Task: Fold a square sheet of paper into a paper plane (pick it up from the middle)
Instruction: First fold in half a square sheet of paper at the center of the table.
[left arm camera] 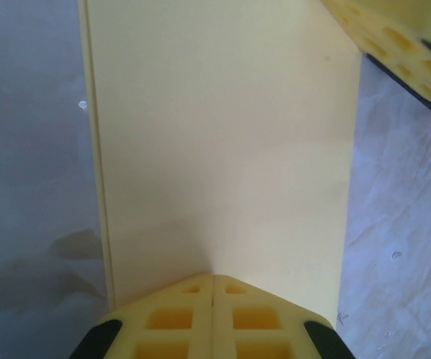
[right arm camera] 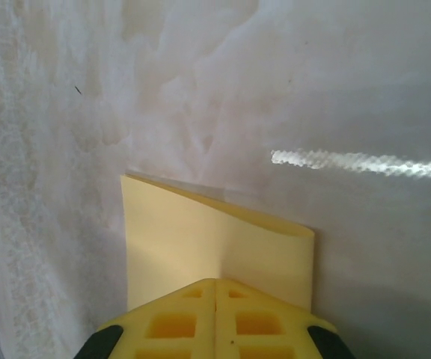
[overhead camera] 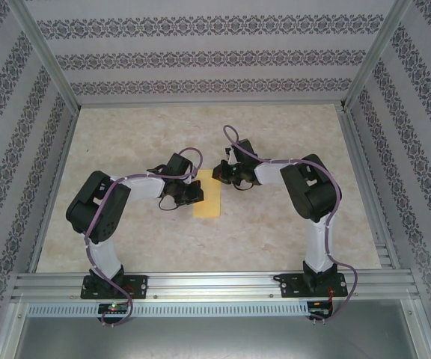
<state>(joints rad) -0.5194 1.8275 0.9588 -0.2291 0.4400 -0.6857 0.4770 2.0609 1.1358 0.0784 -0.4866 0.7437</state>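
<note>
The square sheet of paper [overhead camera: 207, 199] lies folded in half as a narrow yellow rectangle on the table between the two arms. My left gripper [overhead camera: 194, 192] is shut, and its joined yellow tips rest on the paper's left side. In the left wrist view the paper [left arm camera: 223, 142] spreads out ahead of the left gripper [left arm camera: 213, 277]. My right gripper [overhead camera: 220, 173] is shut at the paper's far end. The right wrist view has the right gripper [right arm camera: 215, 282] touching the paper [right arm camera: 193, 239], whose top layer stands slightly raised along the far open edge.
The marbled beige table [overhead camera: 290, 224] is ringed by aluminium rails [overhead camera: 215, 283] and patterned walls. In the left wrist view, one of the right gripper's fingers [left arm camera: 399, 41] pokes in at the top right, close above the paper's corner.
</note>
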